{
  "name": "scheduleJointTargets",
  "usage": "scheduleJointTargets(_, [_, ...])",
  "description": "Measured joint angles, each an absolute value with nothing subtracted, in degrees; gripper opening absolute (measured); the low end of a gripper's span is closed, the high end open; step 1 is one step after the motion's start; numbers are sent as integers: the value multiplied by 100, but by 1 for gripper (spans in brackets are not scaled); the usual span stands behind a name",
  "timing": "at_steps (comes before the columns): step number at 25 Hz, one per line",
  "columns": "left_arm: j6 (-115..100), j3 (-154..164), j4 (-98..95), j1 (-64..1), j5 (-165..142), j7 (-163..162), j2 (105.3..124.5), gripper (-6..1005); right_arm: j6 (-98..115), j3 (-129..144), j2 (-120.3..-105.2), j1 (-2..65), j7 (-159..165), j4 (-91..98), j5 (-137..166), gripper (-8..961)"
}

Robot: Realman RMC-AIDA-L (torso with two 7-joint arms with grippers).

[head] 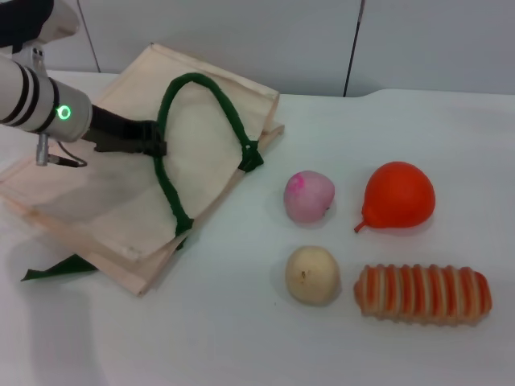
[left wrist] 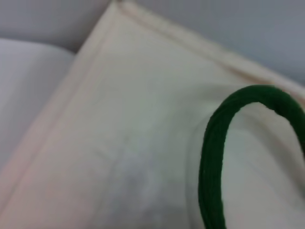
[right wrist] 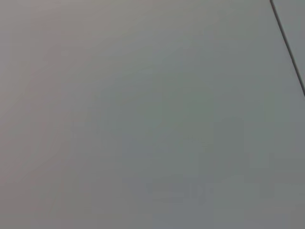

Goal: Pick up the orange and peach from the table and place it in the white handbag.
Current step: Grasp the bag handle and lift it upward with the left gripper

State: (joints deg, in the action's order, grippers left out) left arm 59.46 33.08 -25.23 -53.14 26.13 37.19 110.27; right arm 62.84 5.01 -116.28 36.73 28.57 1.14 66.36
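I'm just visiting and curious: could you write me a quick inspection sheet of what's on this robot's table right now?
Surface: white table, smooth.
Job's things: glossy orange-red round orange and small pale pink peach lie side by side on the table, apart; large cream cloth handbag with dark green straps lies flat at the left, no fruit seen in it.
Clutter: beige round fruit and orange-and-cream ridged bread loaf, nearer the robot.
Grippers: left gripper at the bag's raised green strap; right gripper not in view.
Cables: thin wire hanging beneath the left wrist.
Surroundings: grey panelled wall behind.
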Motion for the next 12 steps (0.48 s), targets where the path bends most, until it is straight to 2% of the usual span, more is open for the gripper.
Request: scheduleJointTargets(12, [6607,3305,-2522,-4927,4752,5221,10960,122,6240,520,-11620,3665,2856,114,6645,882])
